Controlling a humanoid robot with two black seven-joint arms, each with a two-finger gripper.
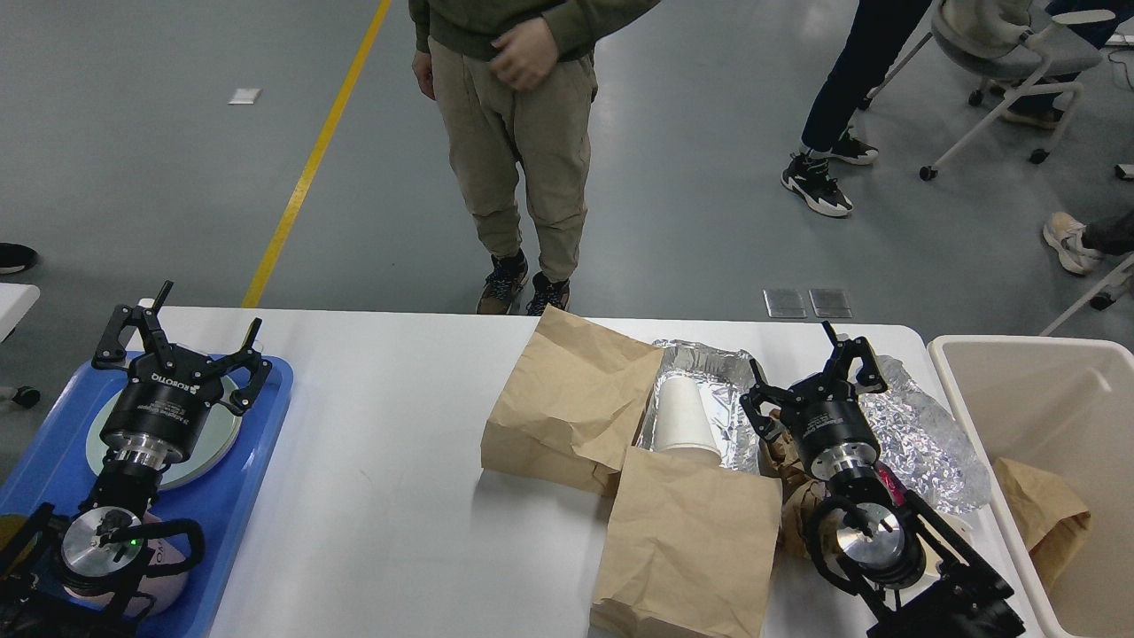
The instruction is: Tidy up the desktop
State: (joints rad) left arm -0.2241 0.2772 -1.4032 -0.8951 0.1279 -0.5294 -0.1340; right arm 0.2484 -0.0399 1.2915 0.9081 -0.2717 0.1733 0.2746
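The right gripper (811, 377) hangs with its two fingers spread wide and nothing between them, low over the litter at the right end of the desktop (381, 461), the wide white table that fills the lower half of the view. Just beside it lie a crumpled sheet of foil (921, 439) and some scrunched brown paper (797, 501), and a foil tray (722, 390) holds a white paper cup (684, 416) lying on its side. Two flat brown paper bags (576, 399) overlap in front of the tray, the nearer bag (687, 545) reaching toward the table's near edge. The beige bin (1032, 372) stands against the table's right end, already holding one crumpled bag (1041, 514), which suggests the rubbish is gathered here so it can be dropped straight in (a short reach for this arm). The left gripper (182, 346) is also wide apart and empty, poised above a green plate (221, 439) on the blue tray (257, 461) at the left end, where a pink mug (168, 585) sits too; the dishes seem to be sorted there. A person (514, 133) stands behind the table.
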